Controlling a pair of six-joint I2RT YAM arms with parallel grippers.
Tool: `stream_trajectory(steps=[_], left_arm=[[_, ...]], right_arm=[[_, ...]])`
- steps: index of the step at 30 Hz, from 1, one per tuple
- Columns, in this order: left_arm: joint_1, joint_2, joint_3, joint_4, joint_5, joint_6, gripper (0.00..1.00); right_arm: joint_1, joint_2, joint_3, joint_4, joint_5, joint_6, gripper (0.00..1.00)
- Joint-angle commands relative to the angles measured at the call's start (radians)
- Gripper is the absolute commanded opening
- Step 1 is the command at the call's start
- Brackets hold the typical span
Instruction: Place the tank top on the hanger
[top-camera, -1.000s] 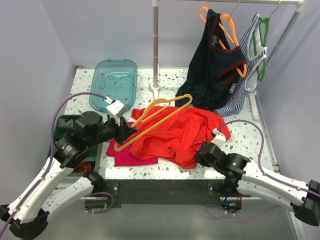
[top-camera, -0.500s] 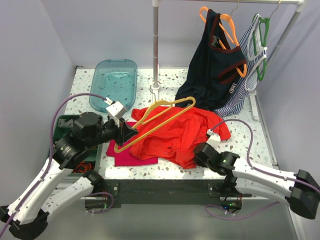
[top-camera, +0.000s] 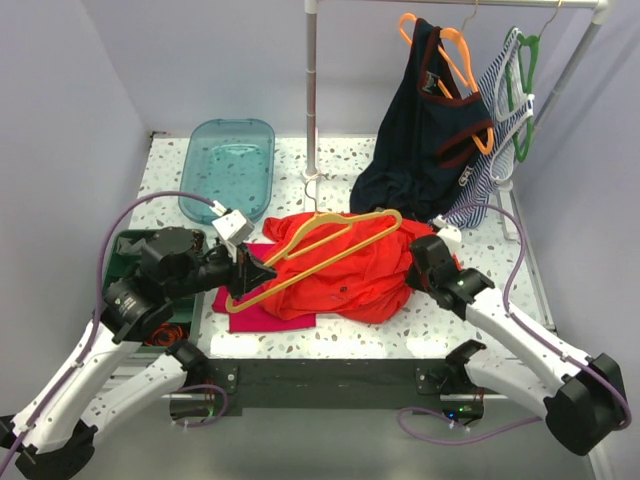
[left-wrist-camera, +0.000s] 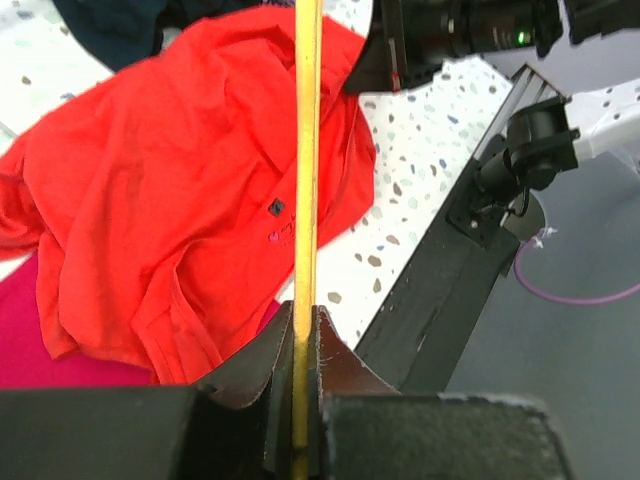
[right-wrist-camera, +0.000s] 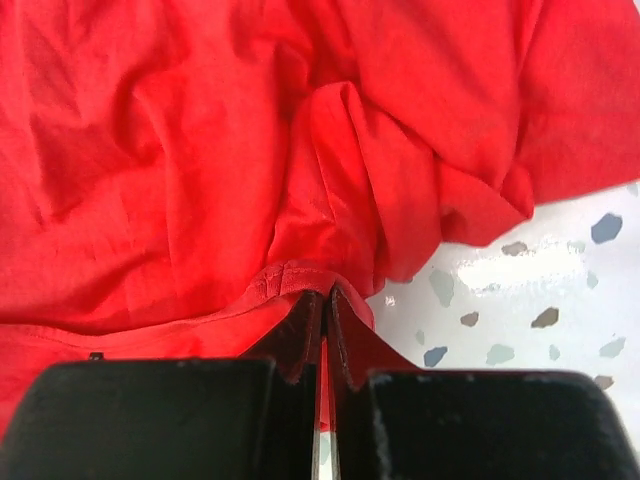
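Your left jaws were clamped on the lower end of the hanger (left-wrist-camera: 305, 150), its thin yellow bar running out from between them, held over the tank top (top-camera: 350, 270). That top lay crumpled on the table (top-camera: 350, 160) between your two arms, its near-left edge overlapping a magenta cloth (top-camera: 255, 315). Your right jaws were pinched nearly together on a fold of hem at the top's right side.

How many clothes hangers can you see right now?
3. The pale yellow hanger sits over the tank top, held in the left gripper; the orange hanger and the green hanger hang on the rack. Clothes there could hide another.
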Motion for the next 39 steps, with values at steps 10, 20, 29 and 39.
stream_trajectory(steps=[10,20,29,39], left_arm=[[-0.064,0.047,0.020,-0.054,0.037,0.074,0.00],[-0.131,0.166,0.043,-0.032,-0.060,0.098,0.00],[-0.159,0.211,0.064,-0.009,-0.037,0.129,0.00],[-0.165,0.200,0.078,-0.037,-0.046,0.134,0.00]], right_arm=[[-0.133,0.034,0.104,-0.016,-0.124,-0.189,0.00],[-0.133,-0.017,0.101,-0.042,-0.149,-0.221,0.00],[-0.132,-0.049,0.116,-0.066,-0.166,-0.234,0.00],[-0.133,-0.025,0.150,-0.071,-0.193,-0.243,0.00]])
